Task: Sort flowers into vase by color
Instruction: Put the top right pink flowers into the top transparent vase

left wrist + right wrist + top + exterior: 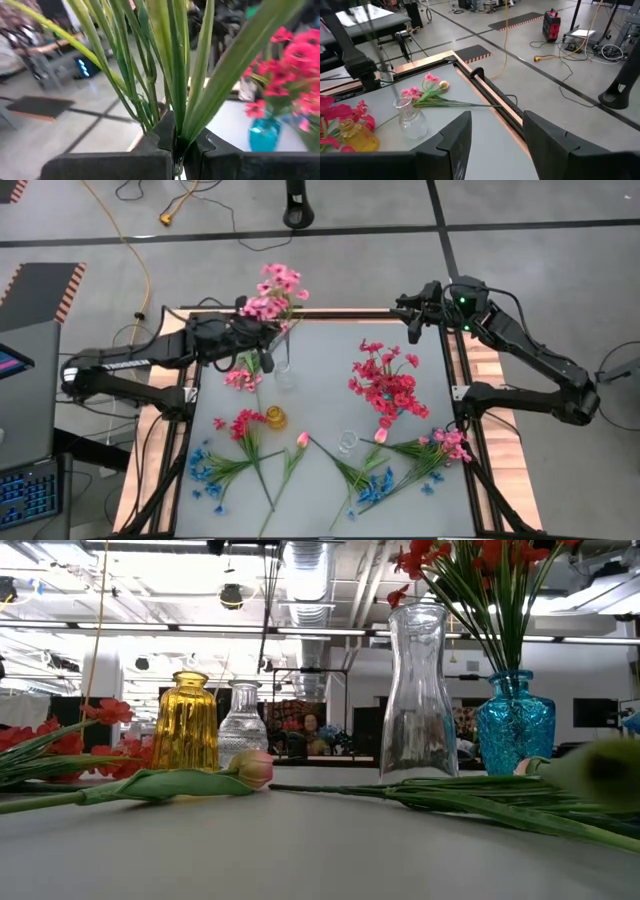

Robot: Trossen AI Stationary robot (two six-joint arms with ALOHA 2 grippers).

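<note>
My left gripper [263, 350] is shut on a bunch of light pink flowers [275, 292] beside a small clear vase [284, 372] at the table's far left. Whether the stems' lower ends reach into that vase, I cannot tell. A blue vase [515, 722] holds the red-pink flowers [386, 383]. Loose pink sprigs [241, 378], a red sprig [242, 424], blue sprigs [207, 470] and a pink tulip [250, 768] lie flat on the table. My right gripper [412, 326] waits open above the far right corner. My left gripper [176, 146] pinches several green stems [175, 117] of the pink bunch between its two fingers, well up the stems. The bunch stands about upright, with leaves and blossoms fanning out above the fingers. The stems hang down below the fingers toward the small clear vase.
A yellow vase [275, 418] and a tall clear vase [418, 690] stand near the table's middle. More pink [451, 445] and blue sprigs [377, 488] lie at the near right. A raised wooden rim [492, 107] runs along the table's edges.
</note>
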